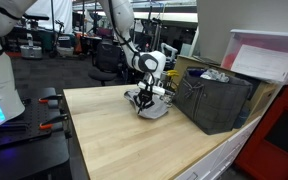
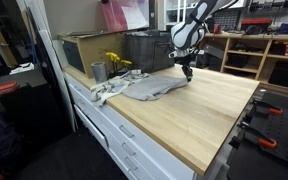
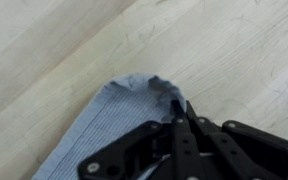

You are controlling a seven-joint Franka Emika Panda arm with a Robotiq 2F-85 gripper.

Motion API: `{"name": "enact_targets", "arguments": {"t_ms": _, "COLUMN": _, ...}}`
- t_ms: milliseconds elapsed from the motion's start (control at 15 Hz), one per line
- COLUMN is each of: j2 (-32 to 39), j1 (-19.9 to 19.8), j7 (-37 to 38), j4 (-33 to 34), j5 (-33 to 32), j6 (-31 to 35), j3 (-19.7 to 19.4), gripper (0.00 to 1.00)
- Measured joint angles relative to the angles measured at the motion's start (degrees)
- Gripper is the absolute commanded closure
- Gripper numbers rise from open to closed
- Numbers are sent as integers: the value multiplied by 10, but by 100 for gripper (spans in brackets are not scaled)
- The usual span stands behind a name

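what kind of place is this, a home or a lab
Most likely a robotics lab or workshop: a wooden workbench with drawers, shelving loaded with gear behind it, and an office chair on an open floor. The gripper is shut on a grey cloth.

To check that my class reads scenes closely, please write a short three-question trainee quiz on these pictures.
1. True or false: the jaws are shut on the cloth.
2. What does the cloth lie on? A) floor B) table C) shelf
3. Fill in: beside the cloth on the table stands a black ___.

Key: 1 true; 2 B; 3 tote.
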Motion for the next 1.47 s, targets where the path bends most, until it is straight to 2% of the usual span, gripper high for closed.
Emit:
{"name": "enact_targets", "arguments": {"t_ms": 333, "j2": -36, "j1": 1, "j7": -6, "j4": -66, "j5": -71, "j6": -8, "j3": -39, "gripper": 99}}
{"name": "enact_targets", "arguments": {"t_ms": 400, "j2": -43, "j1": 2, "j7": -6, "j4": -79, "j5": -90, "j6": -9, "j3": -49, "gripper": 80}}
{"name": "enact_targets", "arguments": {"t_ms": 467, "j2": -49, "j1": 3, "j7": -6, "j4": -89, "j5": -108, "j6": -9, "j3": -58, "gripper": 71}}
{"name": "enact_targets", "arguments": {"t_ms": 667, "j2": -73, "j1": 3, "j7": -5, "j4": -109, "j5": -141, "j6": -9, "j3": -73, "gripper": 49}}
{"name": "enact_targets", "arguments": {"t_ms": 867, "j2": -111, "j1": 10, "j7": -4, "j4": -114, "j5": -144, "j6": -10, "j3": -71, "gripper": 27}}
{"name": "enact_targets", "arguments": {"t_ms": 1000, "j2": -144, "j1": 15, "j7": -2, "j4": -115, "j5": -128, "j6": -11, "j3": -59, "gripper": 12}}
{"name": "enact_targets", "arguments": {"t_ms": 1133, "j2": -172, "j1": 18, "j7": -2, "j4": -115, "j5": -82, "j6": -18, "j3": -36, "gripper": 0}}
{"name": "enact_targets", "arguments": {"t_ms": 1467, "j2": -191, "j1": 46, "j7": -2, "j4": -120, "j5": 20, "j6": -28, "j3": 24, "gripper": 0}}
